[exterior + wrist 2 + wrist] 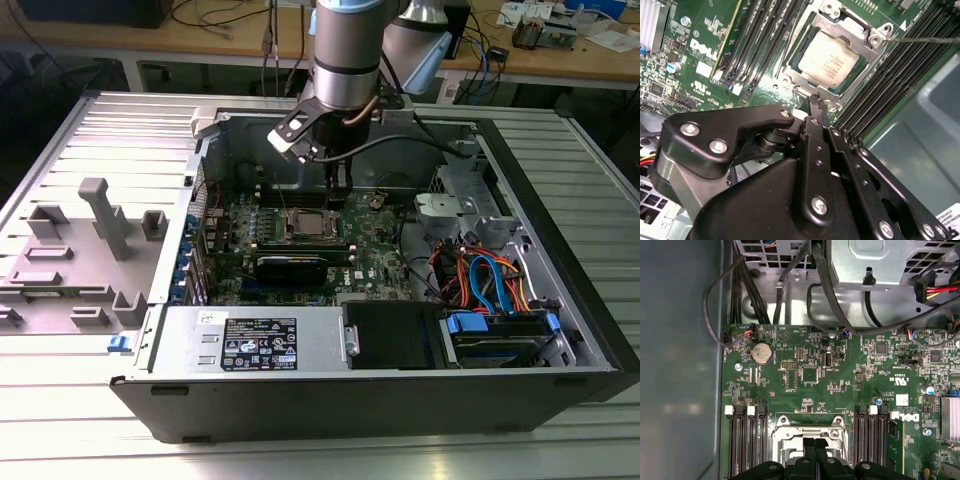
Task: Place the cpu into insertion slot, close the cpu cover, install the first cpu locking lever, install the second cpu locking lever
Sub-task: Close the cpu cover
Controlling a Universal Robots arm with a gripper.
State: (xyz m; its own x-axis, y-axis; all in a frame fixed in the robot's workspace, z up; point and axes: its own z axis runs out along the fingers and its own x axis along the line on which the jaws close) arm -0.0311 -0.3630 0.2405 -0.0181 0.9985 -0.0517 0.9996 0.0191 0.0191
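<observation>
Gripper (816,102) fingers are pressed together, tip to tip, with nothing between them (both wrist views agree). The tips hang low over the green circuit board (810,390), right at the near edge of the insertion slot (781,432). The cpu (827,60) lies flat in that slot just beyond the fingertips, silver-grey top facing up. The cpu cover (847,27) lies down around it, framing the chip through its cut-out. A thin locking lever (925,39) runs out from the slot's far corner; whether it is latched cannot be told.
</observation>
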